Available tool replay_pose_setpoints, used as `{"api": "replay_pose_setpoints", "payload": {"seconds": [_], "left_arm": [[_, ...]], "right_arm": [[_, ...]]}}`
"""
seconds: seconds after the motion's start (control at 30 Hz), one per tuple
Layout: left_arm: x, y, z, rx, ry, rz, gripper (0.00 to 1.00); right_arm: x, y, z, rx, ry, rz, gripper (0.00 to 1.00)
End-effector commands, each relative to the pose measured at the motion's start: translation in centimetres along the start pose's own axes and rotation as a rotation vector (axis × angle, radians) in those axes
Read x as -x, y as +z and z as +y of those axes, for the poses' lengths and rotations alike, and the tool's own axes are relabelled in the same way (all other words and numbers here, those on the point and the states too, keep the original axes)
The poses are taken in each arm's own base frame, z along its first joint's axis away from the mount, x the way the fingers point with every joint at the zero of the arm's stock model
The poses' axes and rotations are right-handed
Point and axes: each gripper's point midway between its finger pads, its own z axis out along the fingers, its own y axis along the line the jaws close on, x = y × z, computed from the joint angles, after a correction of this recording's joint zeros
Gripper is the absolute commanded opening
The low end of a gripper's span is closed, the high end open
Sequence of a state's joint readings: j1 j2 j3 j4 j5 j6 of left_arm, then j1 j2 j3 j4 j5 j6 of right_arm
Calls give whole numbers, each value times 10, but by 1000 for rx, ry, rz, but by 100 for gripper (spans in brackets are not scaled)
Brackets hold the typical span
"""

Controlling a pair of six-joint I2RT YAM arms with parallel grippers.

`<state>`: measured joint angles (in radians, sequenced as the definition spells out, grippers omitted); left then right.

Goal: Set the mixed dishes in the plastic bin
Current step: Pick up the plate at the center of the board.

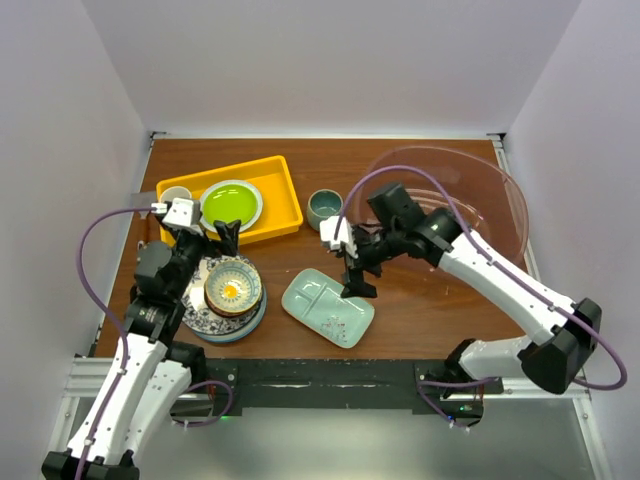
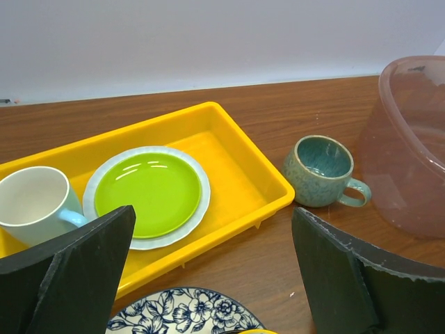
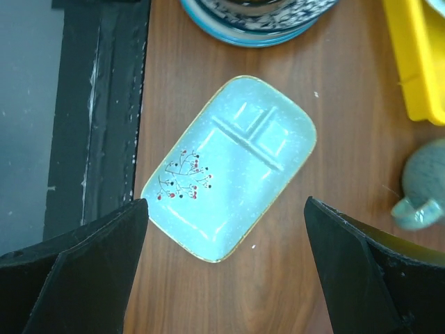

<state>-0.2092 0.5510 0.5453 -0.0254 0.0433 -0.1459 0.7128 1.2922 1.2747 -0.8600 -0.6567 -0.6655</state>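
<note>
A tan bowl with a yellow centre (image 1: 233,287) sits on a blue-patterned plate (image 1: 222,318) (image 2: 184,313) at the front left. My left gripper (image 1: 213,243) (image 2: 212,212) hovers open just behind them, holding nothing. A mint-green divided tray (image 1: 327,307) (image 3: 229,167) lies flat in the middle. Above its far edge my right gripper (image 1: 358,283) (image 3: 224,202) hangs open and empty. A grey-green mug (image 1: 324,208) (image 2: 321,169) (image 3: 423,188) stands upright further back. The plastic bin (image 1: 500,195) (image 2: 414,146) stands at the back right, partly behind the right arm.
A yellow tray (image 1: 280,195) (image 2: 236,160) (image 3: 417,56) at the back left holds a green plate (image 1: 231,204) (image 2: 147,193) and a white cup (image 1: 176,195) (image 2: 35,202). A black strip (image 3: 97,104) runs along the table's near edge.
</note>
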Motion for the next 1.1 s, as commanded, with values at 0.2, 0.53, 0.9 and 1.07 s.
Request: {"api": "replay_pose_setpoints", "payload": {"seconds": [0.2,0.53,0.9,1.07], "left_arm": [[16,1,6,23,20,-44,100],[18,0,3,12,19,-51,100],[20,-1,3,10,21,-57,100],[20,-1,3,8,23,-58,100]], "right_arm": [[-34,44,-16,-84,-34,167,98],[-68,69,-27,-126,1,290,98],[-86,103,-41,-194,-2,421,98],[-103,113,-46,-215,15,464,95]]}}
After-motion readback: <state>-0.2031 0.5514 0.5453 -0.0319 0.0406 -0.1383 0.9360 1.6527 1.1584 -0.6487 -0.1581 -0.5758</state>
